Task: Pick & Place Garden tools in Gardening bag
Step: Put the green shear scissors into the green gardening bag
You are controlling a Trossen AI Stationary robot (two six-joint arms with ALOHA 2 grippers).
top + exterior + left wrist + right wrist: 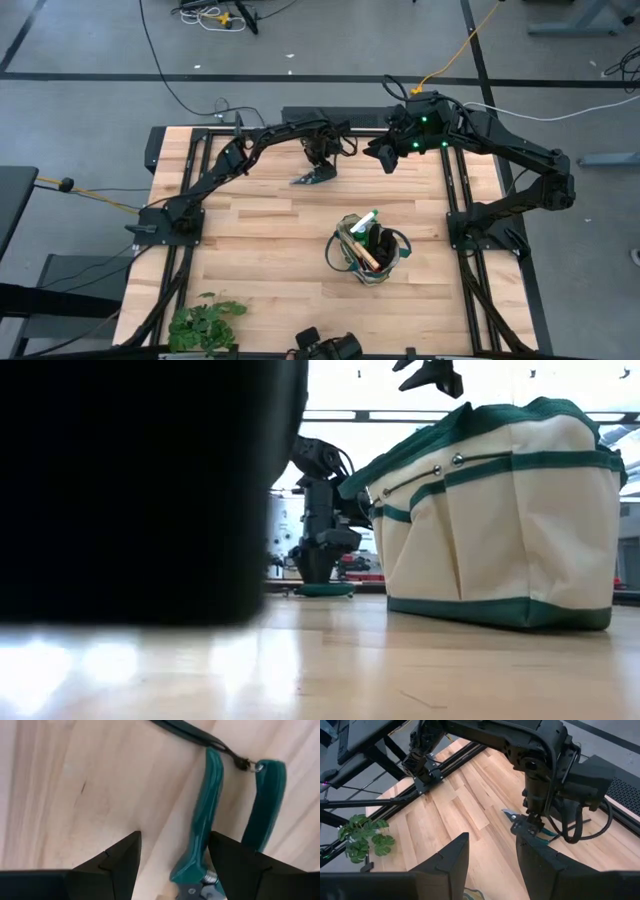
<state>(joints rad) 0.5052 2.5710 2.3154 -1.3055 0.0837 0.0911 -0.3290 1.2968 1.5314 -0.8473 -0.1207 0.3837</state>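
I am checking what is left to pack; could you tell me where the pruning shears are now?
The pruning shears lie on the table's far side, directly under the open left gripper, beyond the gardening bag.

Even, bright light falls from above on the pale wood table [270, 250], with only soft, short shadows under the arms. In the low view a large black shape blocks the left half (too close to focus), the tabletop foreground is blurred, and the room behind glares white — the gardening bag [500, 520] stays fairly sharp. Both wrist views look slightly soft.
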